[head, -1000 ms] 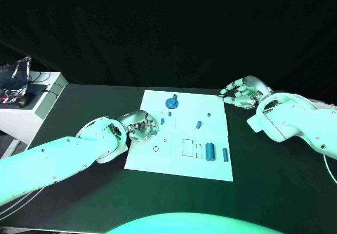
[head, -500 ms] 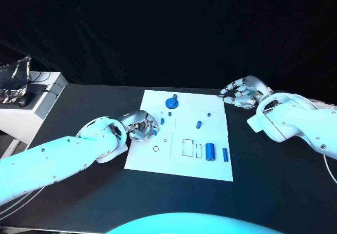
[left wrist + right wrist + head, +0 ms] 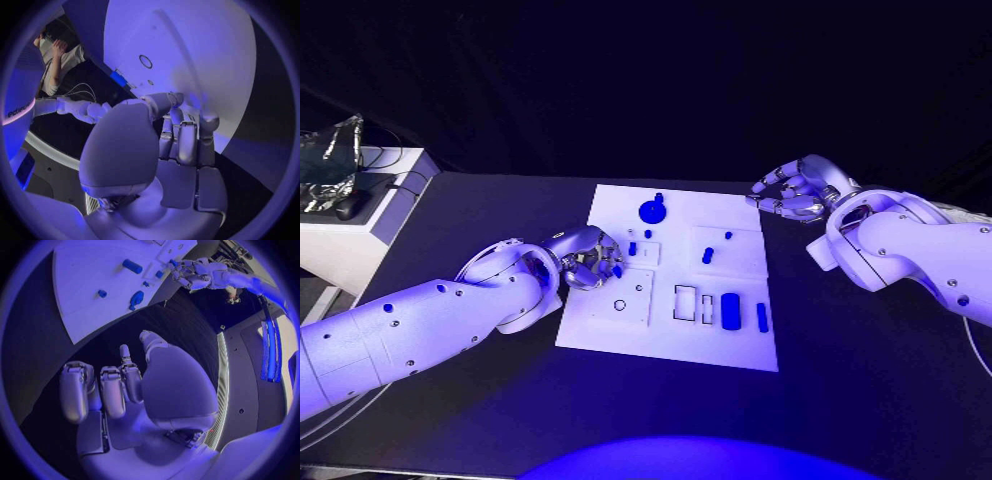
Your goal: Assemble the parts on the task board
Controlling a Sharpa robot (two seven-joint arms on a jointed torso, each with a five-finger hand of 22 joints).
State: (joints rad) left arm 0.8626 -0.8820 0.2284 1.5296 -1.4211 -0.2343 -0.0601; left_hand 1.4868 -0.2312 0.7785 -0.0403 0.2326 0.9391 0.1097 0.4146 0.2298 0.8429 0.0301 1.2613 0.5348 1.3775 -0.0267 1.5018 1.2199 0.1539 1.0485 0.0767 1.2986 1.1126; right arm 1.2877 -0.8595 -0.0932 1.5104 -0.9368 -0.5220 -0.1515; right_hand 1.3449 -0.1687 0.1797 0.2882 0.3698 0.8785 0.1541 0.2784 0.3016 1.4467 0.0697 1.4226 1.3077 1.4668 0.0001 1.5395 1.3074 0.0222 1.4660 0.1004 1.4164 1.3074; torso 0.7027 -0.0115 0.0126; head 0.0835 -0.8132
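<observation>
The white task board (image 3: 678,335) lies in the middle of the black table. On it are a round blue part with a knob (image 3: 652,209), small blue pegs (image 3: 708,255), a thick blue cylinder (image 3: 730,310) and a thin blue rod (image 3: 762,317). My left hand (image 3: 589,258) hovers at the board's left edge, near a small peg (image 3: 633,247). Its fingers are curled in against the thumb (image 3: 164,100), and a small blue peg is between their tips. My right hand (image 3: 795,192) hangs off the board's far right corner over bare table, fingers (image 3: 112,390) curled and holding nothing.
A white cabinet (image 3: 351,215) with dark clutter on top stands at the table's left end. The right wrist view takes in the board (image 3: 87,295), the round part (image 3: 136,299) and my left hand (image 3: 200,275) beyond it.
</observation>
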